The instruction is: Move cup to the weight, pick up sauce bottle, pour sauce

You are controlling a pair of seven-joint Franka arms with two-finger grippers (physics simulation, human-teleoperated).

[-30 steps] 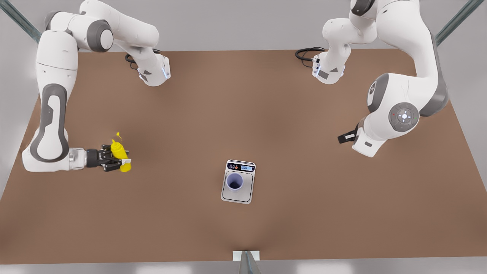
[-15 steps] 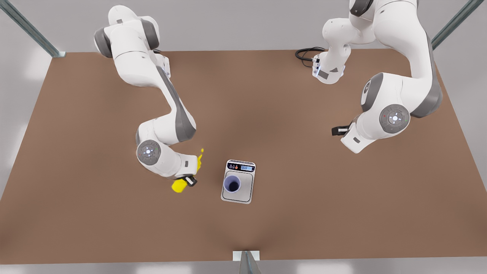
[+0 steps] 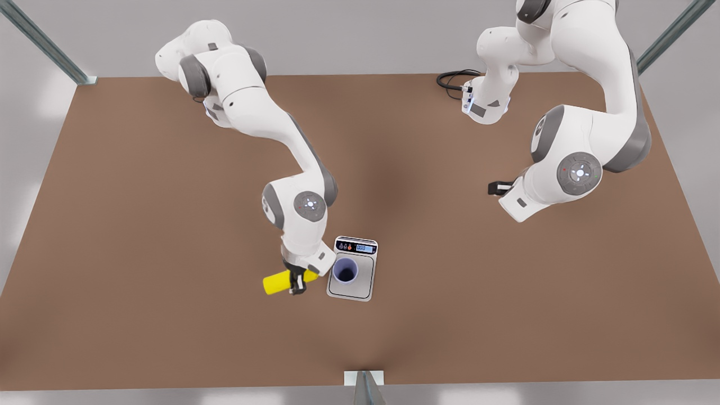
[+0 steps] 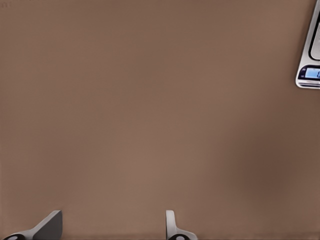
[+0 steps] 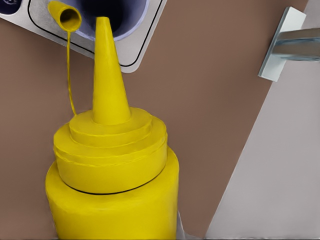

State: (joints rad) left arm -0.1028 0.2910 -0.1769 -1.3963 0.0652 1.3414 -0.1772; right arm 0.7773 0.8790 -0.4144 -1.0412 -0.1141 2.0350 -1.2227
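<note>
Yellow sauce bottle (image 3: 275, 283) held on its side just beside the weight (image 3: 365, 278), on the front view's left of it, with the nozzle end turned toward the weight. The right gripper (image 3: 296, 281) has its dark fingers clamped across the bottle's body near the shoulder. In the right wrist view the bottle (image 5: 112, 170) runs out from the camera, and its pointed nozzle (image 5: 106, 65) aims at the dark mouth of the cup (image 5: 122, 15). The small loose cap (image 5: 65, 15) hangs off on a thin yellow strand beside the nozzle.

The lavender cup (image 3: 345, 270) stands upright on the plate of the weight, below the dark display strip (image 3: 357, 247). So the first step appears done, the bottle is picked up, and the step in hand is judged to be the pour. No stream of sauce can be made out. The next move probably calls for bringing the nozzle tip fully over the cup's opening and tipping it downward, without knocking the rim.

The right arm reaches from the far edge of the bench (image 3: 169, 225) to the weight, its wrist bent down over the bottle. Farther off, well apart from the weight toward the front view's right, the left gripper (image 3: 494, 188) waits above bare bench. Its wrist view shows the fingers (image 4: 47, 227) apart and holding nothing, with a corner of the weight (image 4: 307, 75) at the edge.
</note>
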